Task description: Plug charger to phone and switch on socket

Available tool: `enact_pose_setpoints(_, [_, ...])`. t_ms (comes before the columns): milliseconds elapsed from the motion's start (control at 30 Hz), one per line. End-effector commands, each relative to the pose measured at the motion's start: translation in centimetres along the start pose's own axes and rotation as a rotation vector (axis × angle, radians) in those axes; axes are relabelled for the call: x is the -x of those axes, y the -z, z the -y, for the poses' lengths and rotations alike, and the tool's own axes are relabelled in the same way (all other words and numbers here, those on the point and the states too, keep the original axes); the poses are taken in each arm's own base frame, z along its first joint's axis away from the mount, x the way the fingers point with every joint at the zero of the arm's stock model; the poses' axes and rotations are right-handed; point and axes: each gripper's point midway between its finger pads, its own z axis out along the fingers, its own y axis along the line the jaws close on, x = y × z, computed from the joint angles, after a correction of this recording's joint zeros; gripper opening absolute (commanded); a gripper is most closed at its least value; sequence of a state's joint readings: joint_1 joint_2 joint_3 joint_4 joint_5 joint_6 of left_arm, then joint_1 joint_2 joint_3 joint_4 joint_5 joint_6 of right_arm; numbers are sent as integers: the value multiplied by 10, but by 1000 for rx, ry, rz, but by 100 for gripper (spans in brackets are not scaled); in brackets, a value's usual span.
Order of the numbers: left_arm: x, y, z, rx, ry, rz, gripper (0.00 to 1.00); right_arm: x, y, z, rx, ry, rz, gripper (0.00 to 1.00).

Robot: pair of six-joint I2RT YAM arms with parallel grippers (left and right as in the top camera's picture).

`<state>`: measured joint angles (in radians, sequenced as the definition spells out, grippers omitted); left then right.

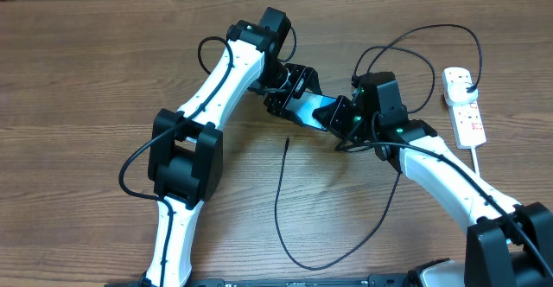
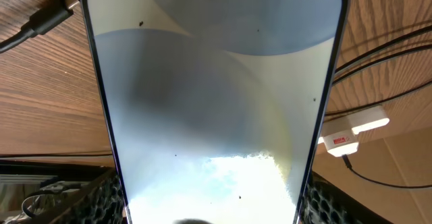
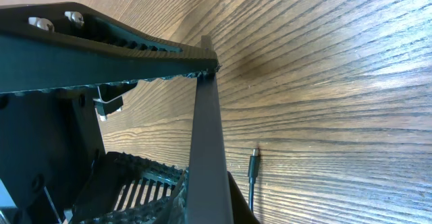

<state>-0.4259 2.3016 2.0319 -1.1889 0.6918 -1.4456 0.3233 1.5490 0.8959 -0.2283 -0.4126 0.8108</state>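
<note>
From overhead we are seeing the two arms meeting in the upper middle of the frame, with the phone [image 1: 316,111] held off the table [image 1: 104,71] between them. The left gripper [image 1: 292,97] is closing on its upper-left end and the right gripper [image 1: 347,121] on its lower-right end. Only this view is giving us the whole run of the charger [image 1: 277,199]. Its plug tip [image 1: 286,141] is lying loose on the wood just below the phone, not touching it. From there the cable is looping down to the bottom edge, up past the right arm, and arching over to the socket [image 1: 465,107] at the upper right. Its black plug is sitting at the upper end of the socket. The thick white cord [image 1: 478,159] is trailing down from the socket's lower end.

The left wrist camera is showing what the overhead cannot — the lit, pale screen [image 2: 216,102] filling the frame, with a small dark camera dot and faint white text along its top. The meshed fingers [image 2: 100,200] are pressing at both lower corners. The plug tip is peeking in at the upper left, and the socket with a red mark is showing at the right.

The right wrist camera is catching the phone edge-on as a thin dark strip, clamped between a serrated upper finger [image 3: 121,45] and a lower one. The plug tip is resting on the wood near the bottom centre — well clear of the phone.
</note>
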Motion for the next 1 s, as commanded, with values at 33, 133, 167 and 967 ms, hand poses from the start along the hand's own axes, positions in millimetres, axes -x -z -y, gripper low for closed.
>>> enact_pose_setpoints(33, [-27, 20, 10, -55, -35, -36, 55, 4, 0, -8, 15, 16, 10, 4])
enact_pose_setpoints(133, [-27, 20, 10, -55, -35, -35, 84, 4, 0, -8, 15, 15, 10, 4])
enact_pose_setpoints(167, [-26, 20, 10, -55, -38, -33, 93, 4, 0, -8, 14, 15, 10, 4])
enact_pose_setpoints(967, [33, 73, 12, -152, -252, 8, 100, 46, 24, 38, -54, -259, 99, 4])
